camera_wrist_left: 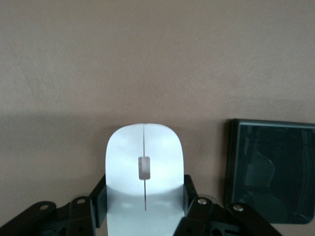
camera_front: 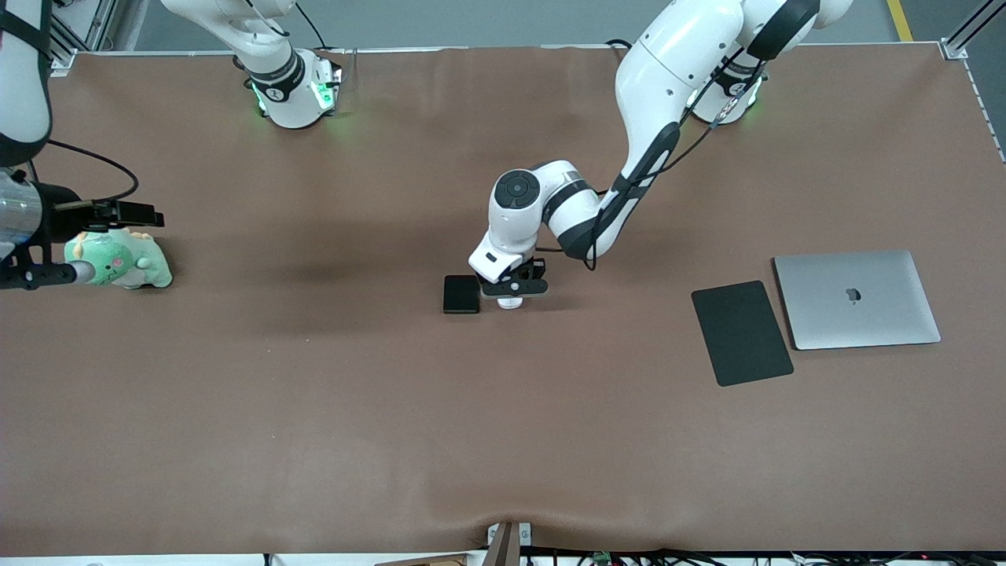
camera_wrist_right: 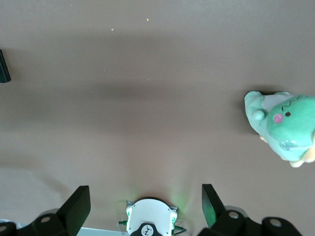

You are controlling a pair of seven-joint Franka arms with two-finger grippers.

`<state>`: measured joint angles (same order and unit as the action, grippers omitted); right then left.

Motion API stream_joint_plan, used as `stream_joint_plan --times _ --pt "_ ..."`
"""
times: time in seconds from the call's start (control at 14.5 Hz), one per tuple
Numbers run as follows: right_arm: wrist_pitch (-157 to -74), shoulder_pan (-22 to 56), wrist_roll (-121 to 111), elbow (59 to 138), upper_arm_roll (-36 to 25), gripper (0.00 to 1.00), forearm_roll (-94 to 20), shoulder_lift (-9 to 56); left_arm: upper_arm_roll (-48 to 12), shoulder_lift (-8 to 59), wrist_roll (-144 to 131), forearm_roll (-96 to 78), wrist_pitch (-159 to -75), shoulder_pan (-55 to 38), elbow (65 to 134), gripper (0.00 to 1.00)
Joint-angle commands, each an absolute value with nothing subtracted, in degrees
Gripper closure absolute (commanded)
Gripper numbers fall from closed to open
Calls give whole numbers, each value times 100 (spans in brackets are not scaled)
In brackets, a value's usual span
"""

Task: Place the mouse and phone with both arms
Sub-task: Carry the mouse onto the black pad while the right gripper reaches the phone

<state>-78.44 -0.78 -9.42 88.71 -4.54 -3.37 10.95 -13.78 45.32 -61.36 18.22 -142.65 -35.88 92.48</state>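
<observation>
My left pincer [camera_wrist_left: 143,209] is clamped on the mouse [camera_wrist_left: 144,164] mid-bench, phone [camera_front: 461,294] just beside it. I'd lift straight up so a finger doesn't clip the phone. My right pincer [camera_wrist_right: 145,206] waits, fingers apart, near the plush toy [camera_front: 119,260]. Mouse pad [camera_front: 742,332] and laptop [camera_front: 857,299] sit toward the left arm's end, nothing between.

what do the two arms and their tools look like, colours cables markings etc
Both arms are glossy white with rounded segments, black joint bands and green-lit bases. A black cable runs along the left arm. The left tool and the right tool are black, with silver screw heads on their fingers.
</observation>
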Motion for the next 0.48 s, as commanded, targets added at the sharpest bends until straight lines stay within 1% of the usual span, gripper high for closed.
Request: stream_joint_plan --times 0.0,0.07,0.21,0.35,0.41 --pt "-7980 9 -923 8912 -457 0 -466 1107 -1336 4361 -5776 1977 -14291 -3228 9263 98" --pt "-7998 26 -871 8921 -457 0 -518 1107 -1336 4203 -5679 1978 -14265 -3078 9385 98" --pt "-8077 79 -739 8999 -387 0 -571 1116 -1336 3676 -5433 1986 -14090 -2675 9745 98" --pt "-8199 158 -529 9122 -273 0 -580 1116 -1415 3350 -4898 2004 -13984 -2077 9817 100" --pt "-8261 202 -397 9140 -229 0 -580 1116 -1406 3192 -4713 2004 -13783 -1883 9896 100"
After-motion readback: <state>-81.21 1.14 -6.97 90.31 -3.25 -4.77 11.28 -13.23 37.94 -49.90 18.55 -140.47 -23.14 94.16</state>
